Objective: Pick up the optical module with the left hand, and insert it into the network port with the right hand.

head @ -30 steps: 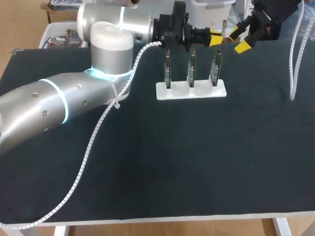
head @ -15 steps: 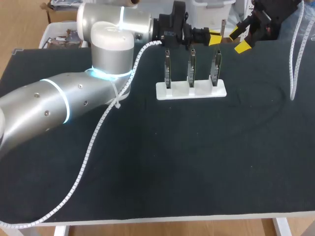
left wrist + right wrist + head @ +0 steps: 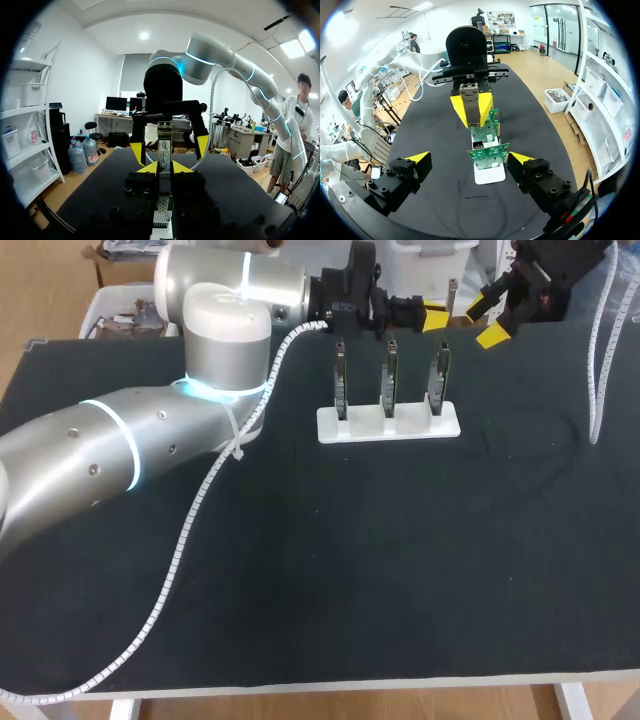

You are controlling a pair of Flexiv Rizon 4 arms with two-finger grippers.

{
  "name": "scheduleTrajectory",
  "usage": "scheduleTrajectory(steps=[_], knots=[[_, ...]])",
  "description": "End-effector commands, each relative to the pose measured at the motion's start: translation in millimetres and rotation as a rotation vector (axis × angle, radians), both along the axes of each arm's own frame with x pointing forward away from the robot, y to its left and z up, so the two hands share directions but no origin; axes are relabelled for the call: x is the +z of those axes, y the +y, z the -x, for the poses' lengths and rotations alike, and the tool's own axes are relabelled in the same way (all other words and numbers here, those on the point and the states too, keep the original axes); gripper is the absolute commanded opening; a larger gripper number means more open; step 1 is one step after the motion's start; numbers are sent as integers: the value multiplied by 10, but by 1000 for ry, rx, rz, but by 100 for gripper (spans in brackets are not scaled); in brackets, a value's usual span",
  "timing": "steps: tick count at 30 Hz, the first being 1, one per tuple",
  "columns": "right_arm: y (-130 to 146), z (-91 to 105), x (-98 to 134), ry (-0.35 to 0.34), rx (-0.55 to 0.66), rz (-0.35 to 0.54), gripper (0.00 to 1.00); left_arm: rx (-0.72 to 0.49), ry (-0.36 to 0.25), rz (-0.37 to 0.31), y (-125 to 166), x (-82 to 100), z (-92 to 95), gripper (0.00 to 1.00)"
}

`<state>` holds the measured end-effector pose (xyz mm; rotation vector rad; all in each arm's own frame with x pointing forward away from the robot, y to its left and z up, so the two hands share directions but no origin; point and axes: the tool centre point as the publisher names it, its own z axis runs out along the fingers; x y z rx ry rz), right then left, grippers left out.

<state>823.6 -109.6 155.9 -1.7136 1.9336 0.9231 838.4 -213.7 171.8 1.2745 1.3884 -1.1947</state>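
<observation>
Left gripper (image 3: pixel 164 168) is clamped on the module (image 3: pixel 164 146), with a yellow tip pressing it from each side. It's held in the air above and behind the stand (image 3: pixel 388 423), near the table's (image 3: pixel 330 570) far edge. Right gripper (image 3: pixel 469 158) is spread wide with nothing in it. It faces the left one across a gap, and the module sits roughly on its centre line, untouched. Head view mostly gives layout: the left arm comes in from the left, passing behind three boards (image 3: pixel 388 375) that stand upright in the white stand, with the right gripper just past it. The module is hard to make out there. Left wrist view shows the module face-on — a narrow upright strip, green with a white label, rising above the fingertips. Right wrist view shows its other side — a plain grey metal body between the yellow fingers, and below it the green boards lined up one behind another. A white ribbed cable (image 3: pixel 190 530) trails off the left arm across the table.
</observation>
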Motion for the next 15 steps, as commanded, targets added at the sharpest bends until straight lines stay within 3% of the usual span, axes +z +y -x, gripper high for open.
scheduleTrajectory(steps=[1, 15], knots=[[-3, -82, 10, 431, 407, -101, 100, 10, -1, 0, 17, -9, 43, 0], [-3, -82, 10, 431, 407, -101, 100, -4, -11, -7, -1, -5, 43, 0]])
